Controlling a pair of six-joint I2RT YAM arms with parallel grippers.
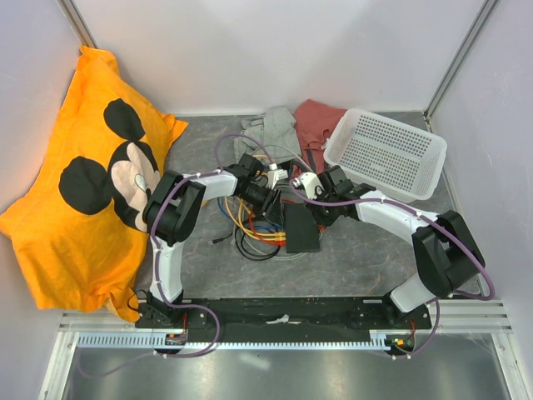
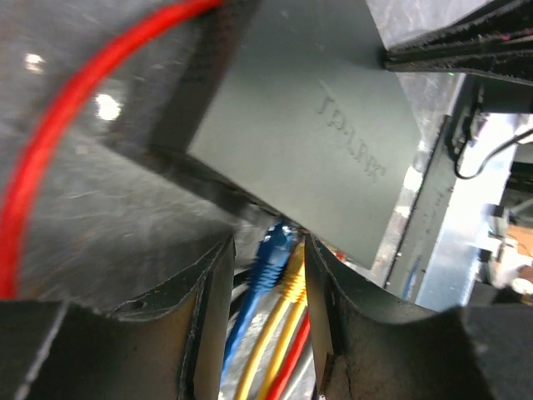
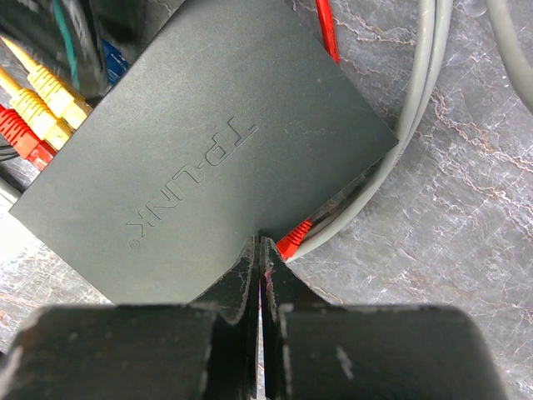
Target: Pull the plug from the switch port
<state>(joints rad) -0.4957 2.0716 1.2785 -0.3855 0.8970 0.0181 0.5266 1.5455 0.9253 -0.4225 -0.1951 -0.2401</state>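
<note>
The switch [image 1: 301,227] is a flat black box [image 3: 208,142] lying on the grey table. Blue [image 3: 112,67], yellow [image 3: 50,93] and red [image 3: 21,133] plugs sit in ports along its edge. My left gripper [image 2: 268,242] is open at that edge. A blue plug [image 2: 271,254] and a yellow plug [image 2: 293,279] lie between its fingers, with a gap beside the blue one. My right gripper [image 3: 264,242] is shut and empty, its tips on the opposite edge of the box beside another red plug [image 3: 293,242]. In the top view both grippers [image 1: 271,198] [image 1: 321,208] flank the box.
Loose cables [image 1: 254,233] of several colours coil left of the switch, and grey cables [image 3: 416,125] run along its far side. A white basket [image 1: 387,152] stands back right. Grey [image 1: 271,129] and red [image 1: 316,121] cloths lie behind. An orange pillow [image 1: 92,183] fills the left.
</note>
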